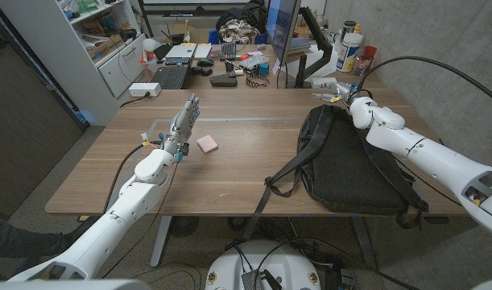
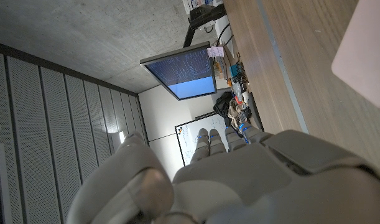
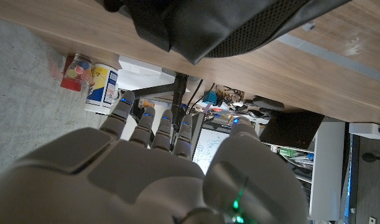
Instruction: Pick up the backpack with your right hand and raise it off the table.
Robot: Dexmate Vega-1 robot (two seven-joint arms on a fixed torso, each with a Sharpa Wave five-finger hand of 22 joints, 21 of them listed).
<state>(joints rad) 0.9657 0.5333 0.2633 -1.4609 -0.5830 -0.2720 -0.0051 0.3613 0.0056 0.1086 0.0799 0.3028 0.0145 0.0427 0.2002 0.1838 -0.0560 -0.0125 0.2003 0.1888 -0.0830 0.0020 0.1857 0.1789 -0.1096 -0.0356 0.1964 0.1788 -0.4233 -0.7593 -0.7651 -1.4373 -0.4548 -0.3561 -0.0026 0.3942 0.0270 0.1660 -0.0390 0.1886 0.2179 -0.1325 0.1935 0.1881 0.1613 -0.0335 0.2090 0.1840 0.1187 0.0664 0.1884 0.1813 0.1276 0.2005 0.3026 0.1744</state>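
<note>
A black backpack (image 1: 346, 165) lies flat on the right side of the wooden table (image 1: 246, 149), its straps trailing over the front edge. Its top end shows in the right wrist view as a black backpack (image 3: 208, 28). My right hand (image 1: 336, 91) hovers just beyond the bag's far end, fingers stretched out and holding nothing; my right hand (image 3: 146, 168) has its fingers straight. My left hand (image 1: 183, 122) hovers above the left half of the table, fingers extended, empty. A pink pad (image 1: 207, 144) lies just right of it.
Behind the table stand a monitor (image 1: 283, 32), keyboards, a laptop and desk clutter. Bottles and a canister (image 1: 350, 50) stand at the far right corner near my right hand. A white shelf unit (image 1: 84, 40) is at the back left.
</note>
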